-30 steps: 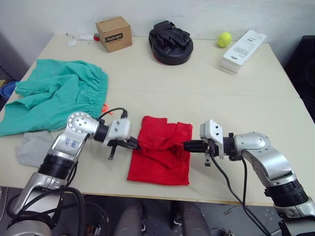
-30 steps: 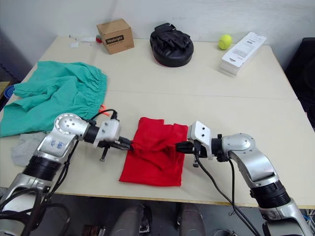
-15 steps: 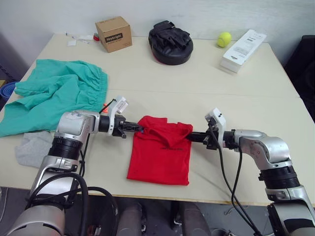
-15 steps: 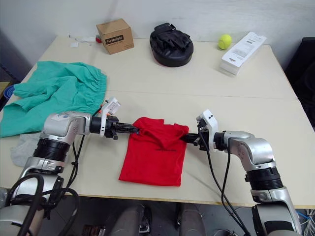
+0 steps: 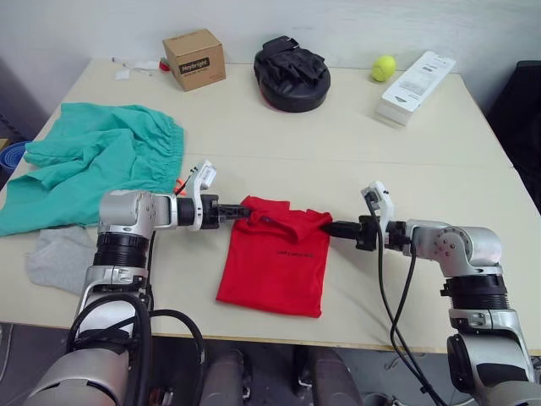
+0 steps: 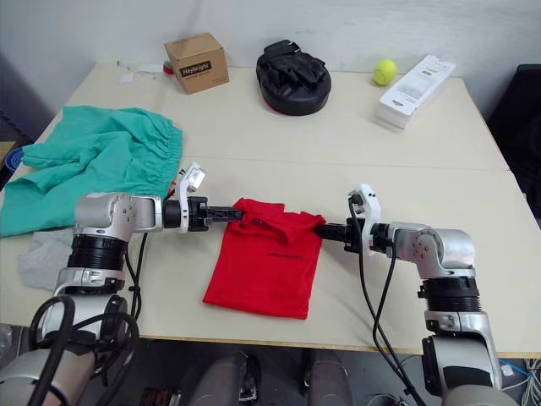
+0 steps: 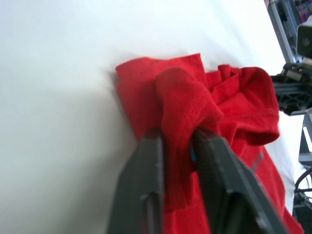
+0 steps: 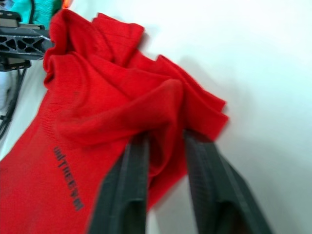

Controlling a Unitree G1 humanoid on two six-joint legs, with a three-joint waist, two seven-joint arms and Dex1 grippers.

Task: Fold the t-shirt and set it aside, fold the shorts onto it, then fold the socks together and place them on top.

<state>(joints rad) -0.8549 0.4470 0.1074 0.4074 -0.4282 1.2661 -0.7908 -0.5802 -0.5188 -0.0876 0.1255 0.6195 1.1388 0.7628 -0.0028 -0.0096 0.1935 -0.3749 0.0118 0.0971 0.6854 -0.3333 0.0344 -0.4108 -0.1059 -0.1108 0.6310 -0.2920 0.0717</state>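
A: Socks (image 5: pixel 57 258) partly under shorts (image 5: pixel 93 161), at left.
B: Left tool (image 5: pixel 245 212) and right tool (image 5: pixel 328 228) each partly open around t-shirt (image 5: pixel 275 266) top corners, mid-worktop (image 5: pixel 338 152).

The socks (image 5: pixel 57 258) lie partly hidden under the shorts (image 5: pixel 93 161).

I see a bright red t-shirt (image 5: pixel 272 262) with small dark lettering, teal-green shorts (image 5: pixel 93 161) showing an orange drawstring (image 5: pixel 180 183), and light grey socks (image 5: pixel 59 256) on my cream tabletop (image 5: pixel 338 144). Farther back: brown cardboard box (image 5: pixel 194 58), black pad (image 5: pixel 292 72), yellow-green ball (image 5: pixel 383 68), white packet (image 5: pixel 417 75).
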